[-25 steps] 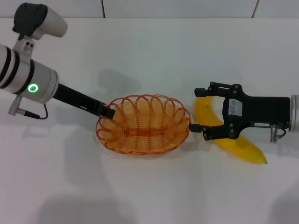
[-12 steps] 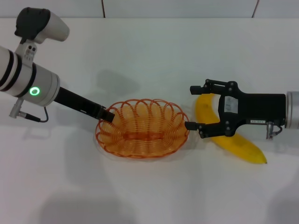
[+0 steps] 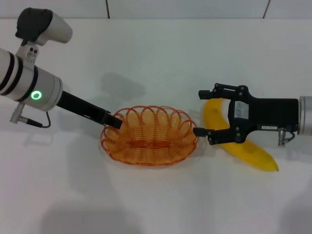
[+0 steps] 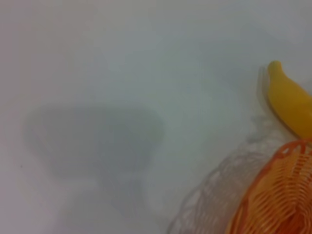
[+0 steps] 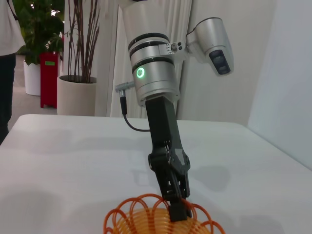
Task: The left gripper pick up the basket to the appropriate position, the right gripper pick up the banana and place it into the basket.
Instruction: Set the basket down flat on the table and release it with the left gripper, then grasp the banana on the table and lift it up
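Note:
The orange wire basket [image 3: 148,136] sits mid-table. My left gripper [image 3: 114,120] is shut on the basket's left rim; the right wrist view shows that claw [image 5: 177,207] pinching the looped rim [image 5: 146,217]. My right gripper [image 3: 200,112], with its white label, is open just right of the basket. Its two fingers straddle the far end of the yellow banana [image 3: 254,153], which lies on the table under it. In the left wrist view a banana tip [image 4: 287,100] and part of the basket [image 4: 273,200] show, with the basket's shadow beside it.
The white table [image 3: 161,53] extends all round the basket and banana. A wall runs along the table's far edge. In the right wrist view, potted plants [image 5: 73,53] stand far beyond the table.
The right gripper has slid a little left toward the basket, still open. The left arm has shifted slightly and the basket has moved a little toward the near edge with it.

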### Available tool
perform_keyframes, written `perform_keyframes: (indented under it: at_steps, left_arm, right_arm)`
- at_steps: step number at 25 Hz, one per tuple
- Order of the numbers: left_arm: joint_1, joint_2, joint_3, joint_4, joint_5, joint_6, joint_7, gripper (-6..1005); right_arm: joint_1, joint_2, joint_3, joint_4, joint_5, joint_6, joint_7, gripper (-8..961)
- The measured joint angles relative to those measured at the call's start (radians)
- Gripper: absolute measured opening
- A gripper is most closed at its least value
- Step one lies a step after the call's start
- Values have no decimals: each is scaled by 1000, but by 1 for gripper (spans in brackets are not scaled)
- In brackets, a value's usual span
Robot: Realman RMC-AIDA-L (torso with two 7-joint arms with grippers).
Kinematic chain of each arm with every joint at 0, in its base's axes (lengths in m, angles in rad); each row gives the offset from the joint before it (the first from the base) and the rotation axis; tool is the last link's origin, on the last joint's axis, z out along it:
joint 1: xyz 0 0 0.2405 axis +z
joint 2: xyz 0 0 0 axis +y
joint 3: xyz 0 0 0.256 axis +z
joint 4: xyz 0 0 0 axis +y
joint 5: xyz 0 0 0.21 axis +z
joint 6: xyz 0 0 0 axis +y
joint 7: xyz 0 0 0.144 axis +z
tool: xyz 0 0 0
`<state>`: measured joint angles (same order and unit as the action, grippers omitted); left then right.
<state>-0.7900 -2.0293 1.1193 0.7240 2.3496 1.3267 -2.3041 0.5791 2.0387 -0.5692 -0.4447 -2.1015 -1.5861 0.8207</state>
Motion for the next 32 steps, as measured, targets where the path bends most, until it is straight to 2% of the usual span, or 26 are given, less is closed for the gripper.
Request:
perform_keyframes:
  at_steps: [5, 11, 16, 20, 22, 26, 28, 30, 32]
  left_arm:
    - [0, 0, -1, 4, -3, 0, 4, 205]
    - [28, -4, 1, 95, -10, -2, 22, 426]
    - [75, -6, 13, 201, -44, 33, 52, 674]
    - [181, -4, 12, 371, -130, 110, 93, 797]
    - [275, -2, 5, 484, -202, 142, 129, 859]
    - [436, 0, -21, 621, -333, 186, 274, 855]
    - [499, 0, -39, 636, -407, 198, 395, 854]
    - [535, -1, -67, 611, -470, 198, 479, 852]
    - [552, 0, -126, 531, -540, 205, 556, 852]
  right_arm:
    - [-3, 0, 0, 0, 0, 0, 0, 882]
    - [-10, 0, 0, 0, 0, 0, 0, 883]
    - [-25, -2, 13, -1, 0, -2, 0, 883]
    - [-40, -3, 64, -9, 0, -18, 0, 883]
    - [-48, -4, 94, -10, 0, -30, 0, 883]
    - [-75, -6, 165, -12, 0, -47, -5, 882]
    - [-90, -6, 212, -12, 0, -49, -6, 882]
    - [-104, -5, 256, -12, 0, -50, -6, 882]
    - [-110, -4, 271, -12, -1, -50, -7, 883]
